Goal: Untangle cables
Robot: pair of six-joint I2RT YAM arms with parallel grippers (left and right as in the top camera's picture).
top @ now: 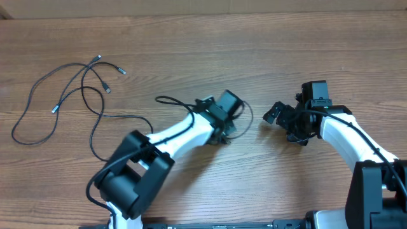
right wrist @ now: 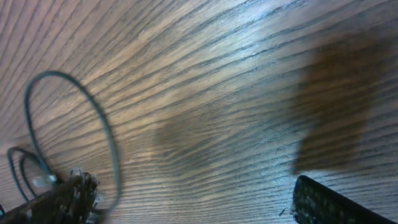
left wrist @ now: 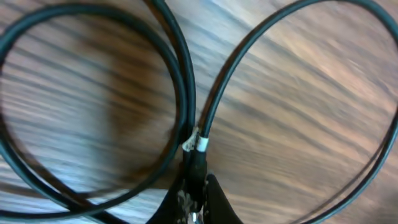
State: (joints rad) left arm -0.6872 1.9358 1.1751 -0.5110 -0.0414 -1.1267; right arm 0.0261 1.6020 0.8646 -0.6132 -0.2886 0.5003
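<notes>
Near the middle of the table (top: 191,38), our left gripper (left wrist: 198,177) is clamped tight on a thin black cable (left wrist: 188,93), right at a small white band (left wrist: 200,143) where two strands meet. From that pinch one loop curls off to the left and another to the right, both lying flat on the wood. Our right gripper (top: 275,114) hangs just to the right of it, jaws spread wide and holding nothing. Far to the left, the other cables (top: 84,89) sprawl in loose loops that cross each other in a few places, their plug ends fanned out toward the far side. One strand runs under our left arm, and we cannot tell whether it joins the held loop. We judge the job early: one cable gripped, none pulled free.
</notes>
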